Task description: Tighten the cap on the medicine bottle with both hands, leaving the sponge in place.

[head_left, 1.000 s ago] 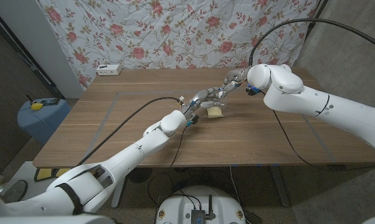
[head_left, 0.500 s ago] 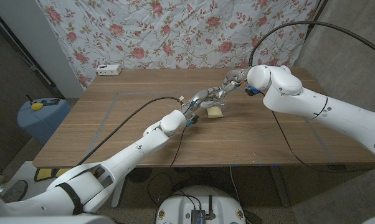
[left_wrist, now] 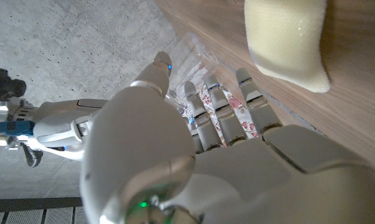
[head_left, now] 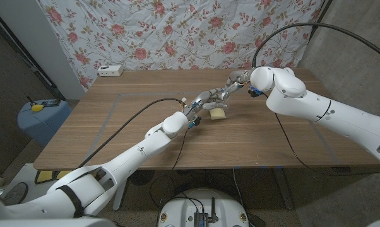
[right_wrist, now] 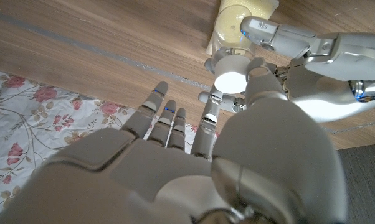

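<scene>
Almost nothing is shifting between the earlier head views and now; only the right forearm is sitting a touch differently, while both hands are keeping their place over the middle of the wooden table [head_left: 114, 126]. From the head view, the left hand [head_left: 206, 101] is reaching in from seven o'clock and the right hand [head_left: 235, 82] from two o'clock, and they are meeting just above a pale yellow sponge [head_left: 218, 113], which is lying on the table at about five o'clock from the left hand. In the right wrist view, the medicine bottle [right_wrist: 228, 84] is sitting between the two hands with its white cap [right_wrist: 232, 73] facing the camera, so its long axis is pointing roughly toward the right palm. The left hand's fingers [right_wrist: 281, 34] are wrapping around the bottle's body, holding it. The right hand's fingers [right_wrist: 209, 115] are reaching up beside the cap, but whether they are actually pinching it cannot be told. Judging from this, the right hand is the nearer one to the cap and the twist would fall to it.
</scene>
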`<state>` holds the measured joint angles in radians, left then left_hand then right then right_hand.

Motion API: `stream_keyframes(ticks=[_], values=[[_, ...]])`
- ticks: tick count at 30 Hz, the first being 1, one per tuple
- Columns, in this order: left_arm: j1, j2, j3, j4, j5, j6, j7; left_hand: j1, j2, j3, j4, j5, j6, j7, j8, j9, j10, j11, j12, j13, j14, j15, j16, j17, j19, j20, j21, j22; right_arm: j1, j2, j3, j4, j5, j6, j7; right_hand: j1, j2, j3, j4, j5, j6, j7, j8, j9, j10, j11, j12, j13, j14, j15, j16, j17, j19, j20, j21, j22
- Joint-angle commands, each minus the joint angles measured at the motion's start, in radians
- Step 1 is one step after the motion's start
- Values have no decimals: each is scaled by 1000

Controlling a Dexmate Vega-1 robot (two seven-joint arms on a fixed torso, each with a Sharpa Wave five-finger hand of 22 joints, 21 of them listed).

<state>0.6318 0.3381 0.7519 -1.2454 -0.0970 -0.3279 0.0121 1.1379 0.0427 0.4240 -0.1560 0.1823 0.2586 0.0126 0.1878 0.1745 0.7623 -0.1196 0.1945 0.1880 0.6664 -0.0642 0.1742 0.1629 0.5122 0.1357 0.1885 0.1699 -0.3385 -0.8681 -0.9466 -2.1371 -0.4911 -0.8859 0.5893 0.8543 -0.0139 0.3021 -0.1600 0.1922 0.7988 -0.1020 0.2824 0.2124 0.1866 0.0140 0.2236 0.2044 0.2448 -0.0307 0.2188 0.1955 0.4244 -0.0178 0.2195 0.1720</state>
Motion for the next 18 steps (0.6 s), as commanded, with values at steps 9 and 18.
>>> stream_keyframes(ticks=[9, 18], values=[[-2, 2, -1, -4, 1, 3, -3, 7, 0, -5, 0, 9, 6, -5, 0, 4, 13, -6, 6, 5, 0, -32, 3, 0, -3, -5, 2, 1, -39, 15, 26, 11, -6, 5, -49, -1, 3, 5, 9, -2, 56, 14, 19, 0, 45, 5, 8, 0, 29, -20, 17, 3, 35, -10, 9, 4], [0, 1, -1, -3, 1, 3, -1, 8, 0, -4, -1, 10, 6, -6, 0, 4, 12, -6, 6, 5, 2, -29, 2, -1, -3, -5, 2, 1, -36, 23, 6, 7, -46, -26, -55, -29, -1, -8, 22, -3, 101, 20, 28, -2, 75, 7, 11, -1, 51, -34, 24, 5, 59, -16, 12, 4]])
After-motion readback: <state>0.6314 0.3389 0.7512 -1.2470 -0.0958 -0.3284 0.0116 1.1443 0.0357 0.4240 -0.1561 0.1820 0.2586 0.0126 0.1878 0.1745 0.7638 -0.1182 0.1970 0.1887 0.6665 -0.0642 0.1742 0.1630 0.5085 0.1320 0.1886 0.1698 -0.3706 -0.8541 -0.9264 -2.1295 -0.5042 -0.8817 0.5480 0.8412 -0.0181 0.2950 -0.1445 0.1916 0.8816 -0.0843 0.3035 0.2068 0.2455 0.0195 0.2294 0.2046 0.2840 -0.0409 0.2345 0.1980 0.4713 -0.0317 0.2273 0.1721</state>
